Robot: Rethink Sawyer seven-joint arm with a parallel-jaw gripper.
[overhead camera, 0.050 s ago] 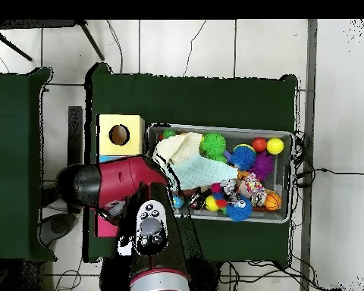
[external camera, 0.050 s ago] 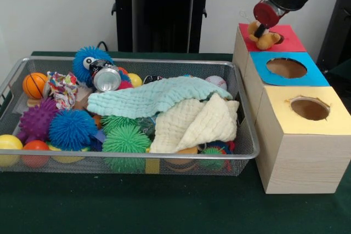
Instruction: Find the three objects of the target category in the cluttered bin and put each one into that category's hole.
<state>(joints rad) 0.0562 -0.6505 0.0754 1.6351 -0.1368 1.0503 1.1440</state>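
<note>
My gripper (external camera, 0.050 s ago: 264,30) hangs at the upper right, over the red-topped box (external camera, 0.050 s ago: 292,41). It is shut on a small tan plush toy (external camera, 0.050 s ago: 263,38), which sits right at the red box's hole and hides most of it. Beside it stand the blue-topped box (external camera, 0.050 s ago: 312,75) and the yellow-topped box (external camera, 0.050 s ago: 285,110), each with an open round hole. The wire bin (external camera, 0.050 s ago: 164,158) lies to the left, full of toys. In the overhead view the red arm (overhead camera, 0.050 s ago: 113,184) covers the gripper, the toy and the red box; the yellow box (overhead camera, 0.050 s ago: 119,135) shows.
A teal cloth (external camera, 0.050 s ago: 148,97) and a cream cloth (external camera, 0.050 s ago: 197,124) cover the bin's middle. Around them lie a blue fuzzy monster (external camera, 0.050 s ago: 88,61), a silver can (external camera, 0.050 s ago: 107,79), a small basketball (external camera, 0.050 s ago: 34,84), a baseball (external camera, 0.050 s ago: 215,81) and several spiky balls (external camera, 0.050 s ago: 71,129).
</note>
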